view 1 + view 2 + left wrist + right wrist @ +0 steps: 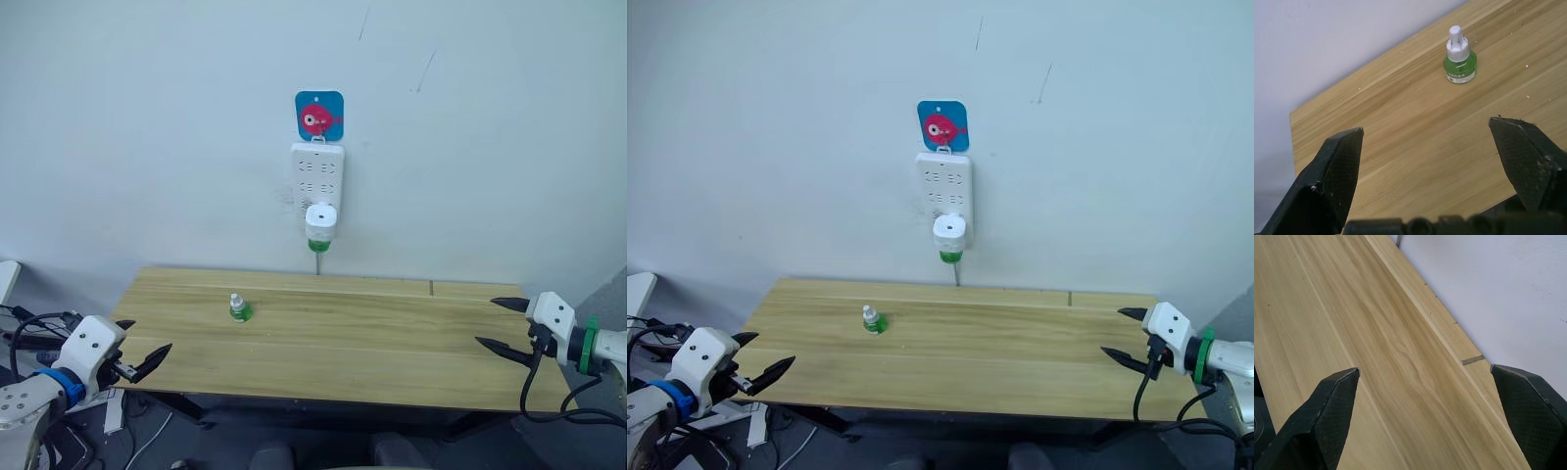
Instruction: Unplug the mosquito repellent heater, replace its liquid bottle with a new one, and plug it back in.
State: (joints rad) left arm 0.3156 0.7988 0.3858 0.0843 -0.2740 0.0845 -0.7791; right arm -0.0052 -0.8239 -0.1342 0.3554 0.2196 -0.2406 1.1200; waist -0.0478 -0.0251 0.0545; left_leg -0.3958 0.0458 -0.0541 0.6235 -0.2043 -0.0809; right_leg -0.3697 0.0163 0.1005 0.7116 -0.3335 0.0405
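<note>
The white mosquito repellent heater (321,222) is plugged into the bottom of a white power strip (317,176) on the wall, with its green liquid bottle (318,244) hanging under it. The new one (239,308), a green bottle with a white cap, stands upright on the wooden table (372,343), left of centre; the left wrist view shows this bottle (1459,62) too. My left gripper (140,349) is open at the table's front left corner, well short of the bottle. At the table's right edge my right gripper (502,324) is open and holds nothing.
A blue and red hanger (319,116) holds the strip on the white wall. Cables (34,328) lie off the table's left end, and a black cable (549,401) hangs below my right wrist. The table has a seam (1472,360) near its back right.
</note>
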